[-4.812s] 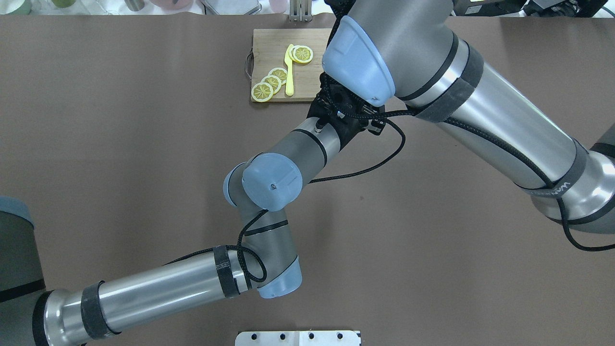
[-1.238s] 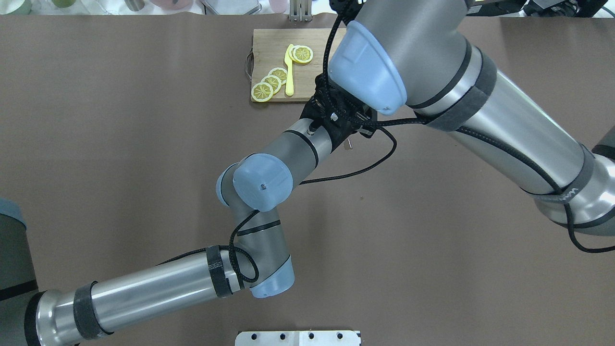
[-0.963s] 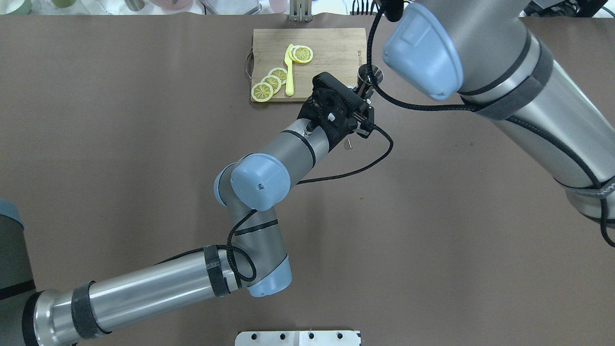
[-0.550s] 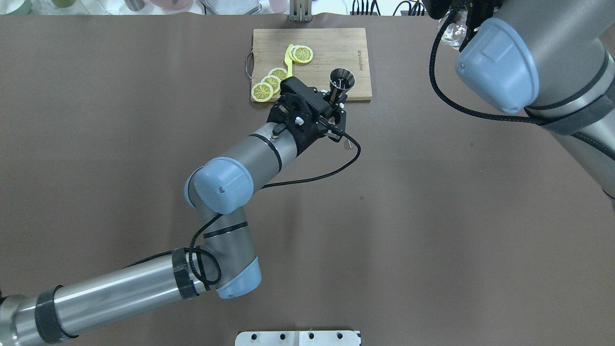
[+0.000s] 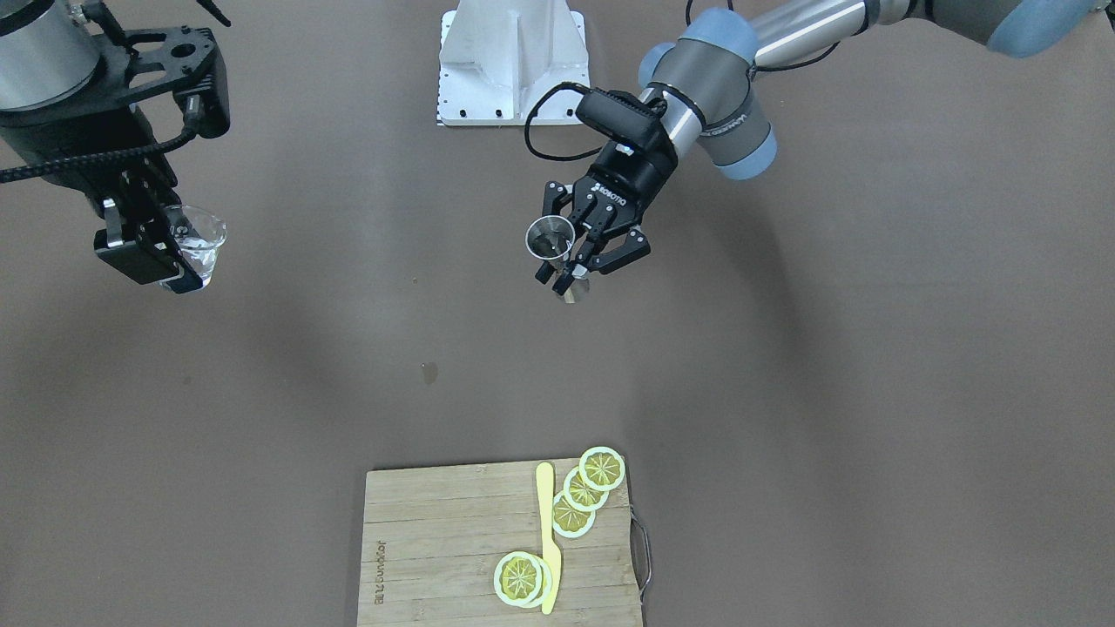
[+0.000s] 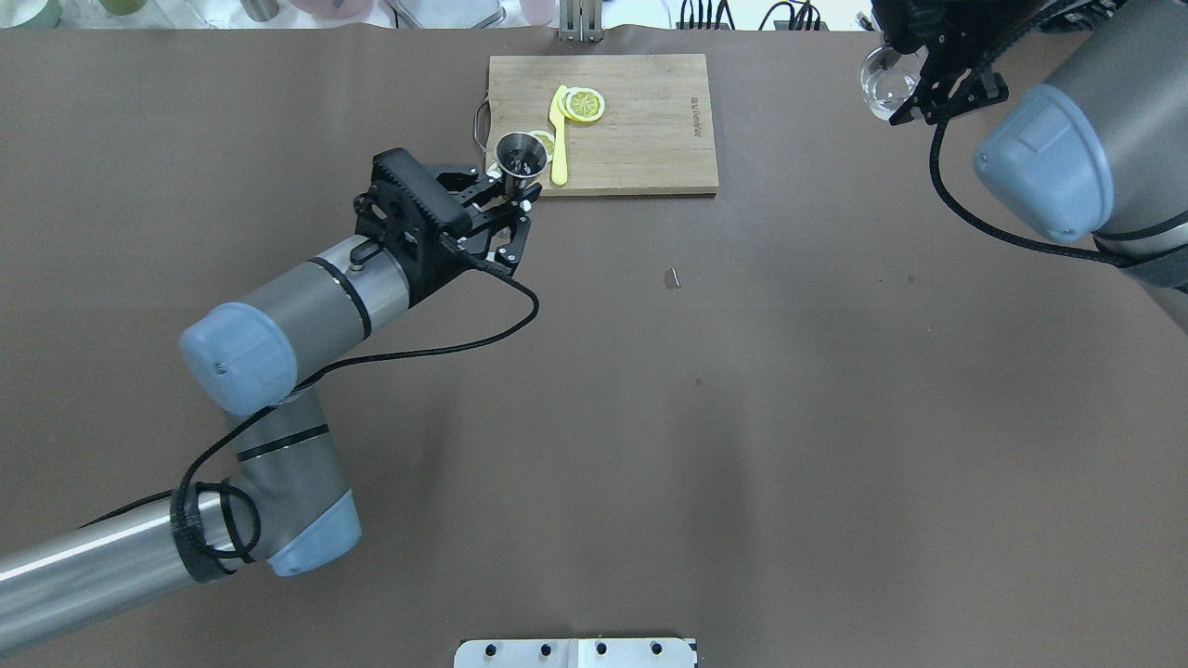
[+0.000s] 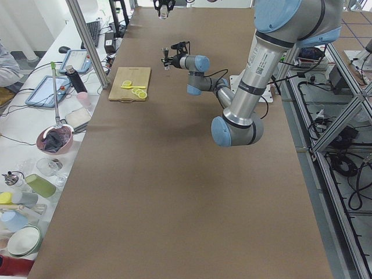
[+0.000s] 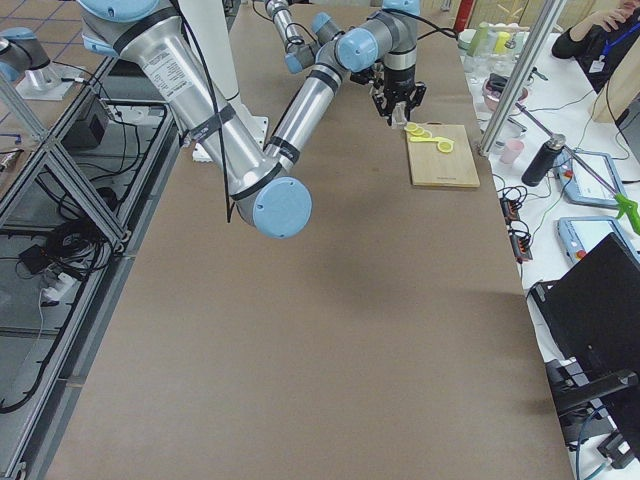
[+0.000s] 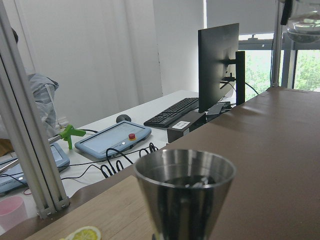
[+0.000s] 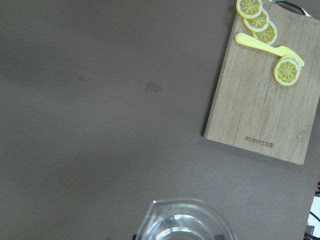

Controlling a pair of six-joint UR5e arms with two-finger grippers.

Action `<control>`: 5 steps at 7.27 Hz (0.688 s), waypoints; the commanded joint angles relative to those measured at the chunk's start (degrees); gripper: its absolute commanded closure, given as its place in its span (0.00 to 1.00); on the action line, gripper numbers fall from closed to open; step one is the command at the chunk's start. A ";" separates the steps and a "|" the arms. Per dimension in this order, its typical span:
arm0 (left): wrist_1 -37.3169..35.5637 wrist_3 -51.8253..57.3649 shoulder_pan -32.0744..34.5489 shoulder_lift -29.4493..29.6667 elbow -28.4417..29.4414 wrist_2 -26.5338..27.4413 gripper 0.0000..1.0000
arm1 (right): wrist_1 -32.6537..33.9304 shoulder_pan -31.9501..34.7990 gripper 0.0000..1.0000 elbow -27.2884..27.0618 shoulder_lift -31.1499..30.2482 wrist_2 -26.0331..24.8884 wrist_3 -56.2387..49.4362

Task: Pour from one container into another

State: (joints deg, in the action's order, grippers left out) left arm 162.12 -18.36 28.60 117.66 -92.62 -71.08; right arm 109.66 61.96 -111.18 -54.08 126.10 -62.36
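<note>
Left gripper (image 5: 568,266) is clenched on the narrow waist of the jigger (image 5: 550,237), with a finger on each side of it. It holds the jigger upright, open cone facing up, in the air above the table (image 6: 594,417). In the left wrist view the cone's interior looks dark and reflective; whether it holds liquid cannot be determined. Right gripper (image 5: 165,257) is closed around the glass cup (image 5: 199,237), which is also raised clear of the table with its mouth facing up. The right wrist view shows the cup's rim and pouring lip at the lower edge of the frame, above bare table surface. Whether there is liquid in the cup cannot be confirmed. Cup and jigger are well apart: in the overhead view the cup is at the far right corner, and the jigger is to the left of centre. A wooden cutting board (image 6: 640,139) lies at the far edge of the table, carrying lemon slices (image 6: 585,104) and a yellow knife (image 6: 559,139). A small stain (image 6: 672,277) marks the table near the board.
</note>
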 commanded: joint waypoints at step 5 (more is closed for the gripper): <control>28.67 1.66 1.27 -32.19 -3.53 -0.11 1.00 | -39.36 0.70 1.00 13.83 -12.62 11.70 6.99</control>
State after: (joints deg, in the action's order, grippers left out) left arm 186.99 -16.62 29.26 90.64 -95.82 -71.05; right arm 78.65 62.66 -102.72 -66.20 136.10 -55.98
